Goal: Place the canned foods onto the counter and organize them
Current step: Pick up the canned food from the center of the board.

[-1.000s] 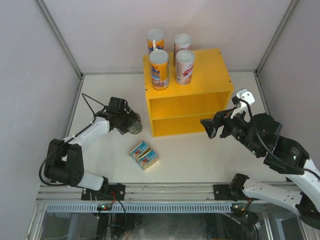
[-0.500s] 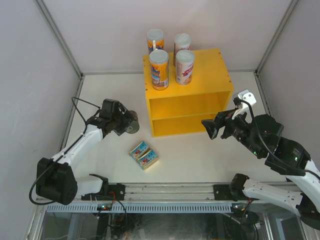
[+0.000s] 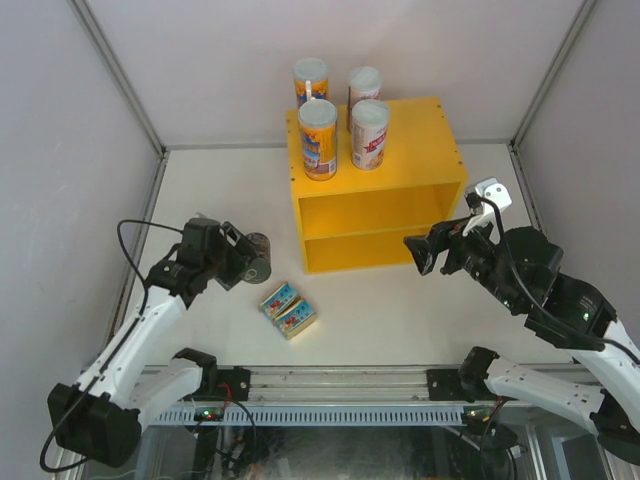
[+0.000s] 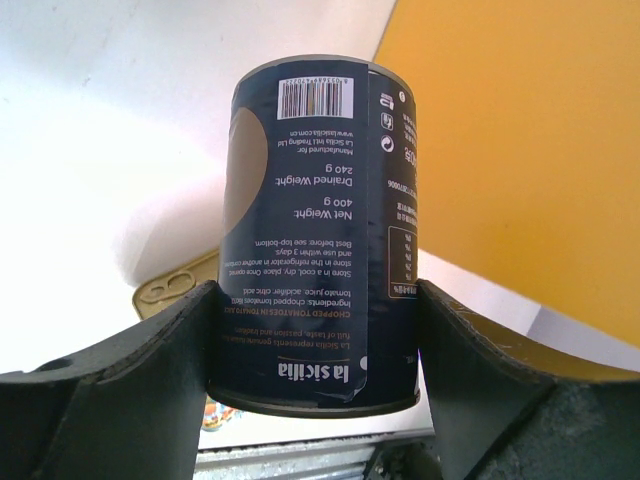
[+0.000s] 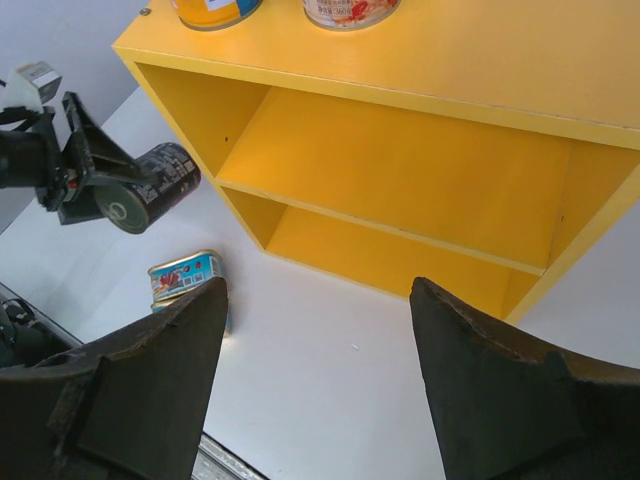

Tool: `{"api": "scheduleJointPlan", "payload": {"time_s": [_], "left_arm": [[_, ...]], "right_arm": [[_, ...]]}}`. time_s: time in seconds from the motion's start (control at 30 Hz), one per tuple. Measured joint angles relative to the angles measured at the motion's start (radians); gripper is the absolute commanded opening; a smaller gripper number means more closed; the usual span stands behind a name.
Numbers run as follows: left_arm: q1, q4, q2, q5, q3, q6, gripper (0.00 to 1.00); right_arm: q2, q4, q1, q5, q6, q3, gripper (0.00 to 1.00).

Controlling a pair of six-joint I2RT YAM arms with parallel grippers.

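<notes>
The dark steel can is gripped by my left gripper, lying sideways, left of the yellow counter. In the left wrist view the can sits between both fingers, with the counter behind it. Two orange-blue tubes and two white-pink tubes stand on the counter's top at its back left. Two blue tins lie side by side on the table in front. My right gripper is open and empty by the counter's lower right corner, facing its shelves.
White walls enclose the table on three sides. A metal rail runs along the near edge. The right wrist view shows the can, the left gripper and the tins to the left of the counter.
My left arm has drawn back toward the near left, carrying the can slightly up and away from the counter's side. The right arm has hardly moved.
</notes>
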Motion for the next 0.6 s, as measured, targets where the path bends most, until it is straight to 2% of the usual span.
{"api": "scheduleJointPlan", "payload": {"time_s": [0.37,0.6], "left_arm": [[-0.016,-0.118,-0.18,0.079,-0.014,0.0,0.0],[-0.063,-0.177,-0.212,0.126,-0.014,0.01,0.0]], "right_arm": [[0.012,0.025,-0.013,-0.005,0.004,-0.049,0.73],[0.009,0.031,-0.013,-0.004,0.008,-0.052,0.72]]}}
